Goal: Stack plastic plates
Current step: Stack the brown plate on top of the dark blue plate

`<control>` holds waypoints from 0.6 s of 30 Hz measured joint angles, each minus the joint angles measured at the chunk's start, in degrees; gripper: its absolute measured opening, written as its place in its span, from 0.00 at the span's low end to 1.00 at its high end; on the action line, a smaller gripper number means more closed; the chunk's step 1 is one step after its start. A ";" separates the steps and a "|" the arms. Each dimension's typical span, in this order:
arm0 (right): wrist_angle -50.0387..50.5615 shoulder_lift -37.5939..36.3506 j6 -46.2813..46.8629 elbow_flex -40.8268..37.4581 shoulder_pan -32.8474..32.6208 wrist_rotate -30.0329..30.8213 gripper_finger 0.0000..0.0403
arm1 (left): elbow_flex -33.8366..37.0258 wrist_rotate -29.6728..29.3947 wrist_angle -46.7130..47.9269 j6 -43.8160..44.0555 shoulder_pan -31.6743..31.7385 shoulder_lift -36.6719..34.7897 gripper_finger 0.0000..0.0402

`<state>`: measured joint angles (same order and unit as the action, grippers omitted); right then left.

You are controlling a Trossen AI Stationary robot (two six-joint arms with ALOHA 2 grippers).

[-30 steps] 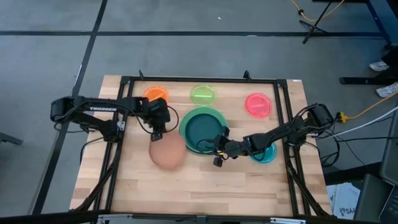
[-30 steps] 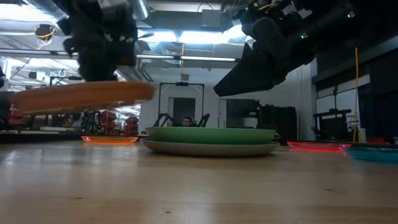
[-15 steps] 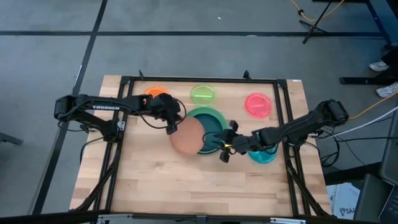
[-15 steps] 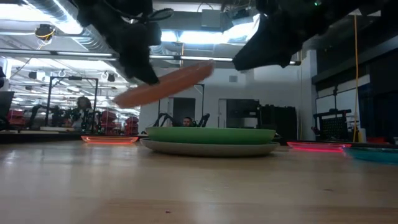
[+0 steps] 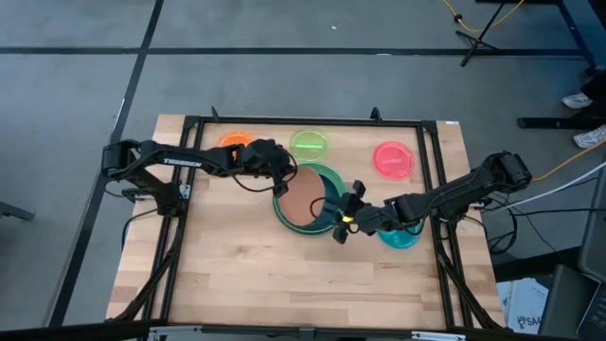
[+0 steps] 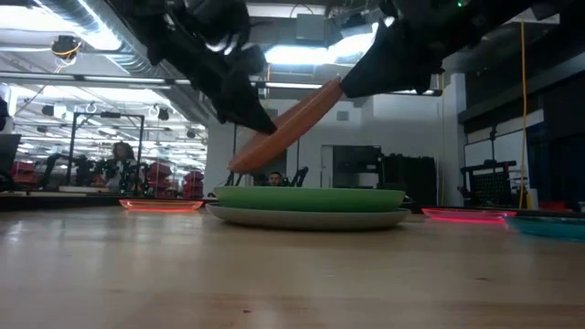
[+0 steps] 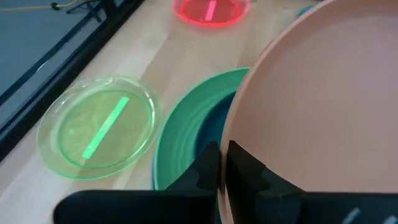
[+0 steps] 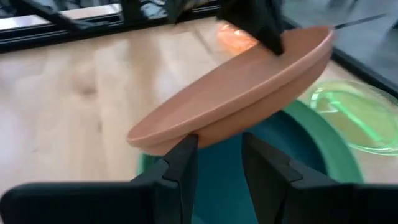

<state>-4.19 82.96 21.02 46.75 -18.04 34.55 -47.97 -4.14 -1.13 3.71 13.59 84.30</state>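
The left gripper's (image 5: 277, 177) fingers (image 7: 208, 167) pinch the brown plate's (image 5: 304, 200) rim, holding it tilted above the dark teal plate (image 5: 328, 210), which is nested in the light green plate (image 6: 311, 197) on the counter (image 5: 284, 275); the right gripper's (image 5: 347, 220) fingers (image 8: 181, 165) hang parted beside the stack, gripping nothing

One camera looks straight down over the whole table (image 5: 237, 275); another sits level at its near edge, facing the room. Both wrist cameras look closely at the brown plate (image 8: 236, 84).
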 joint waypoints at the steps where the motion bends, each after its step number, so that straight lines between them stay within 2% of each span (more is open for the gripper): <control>1: 0.00 0.02 0.00 -0.03 0.00 0.91 0.29 | 0.00 0.04 -0.08 0.12 0.27 0.78 0.02; 6: 0.70 0.00 0.00 -0.03 0.02 5.57 0.29 | 0.00 0.26 -1.57 -0.51 1.19 4.09 0.02; 18: 10.11 -4.47 0.52 0.08 0.11 9.60 0.29 | 0.00 0.41 -1.63 -2.35 1.71 5.10 0.02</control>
<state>5.93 78.50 21.53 46.83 -17.93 44.15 -47.97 -3.72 -2.76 1.35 15.29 89.41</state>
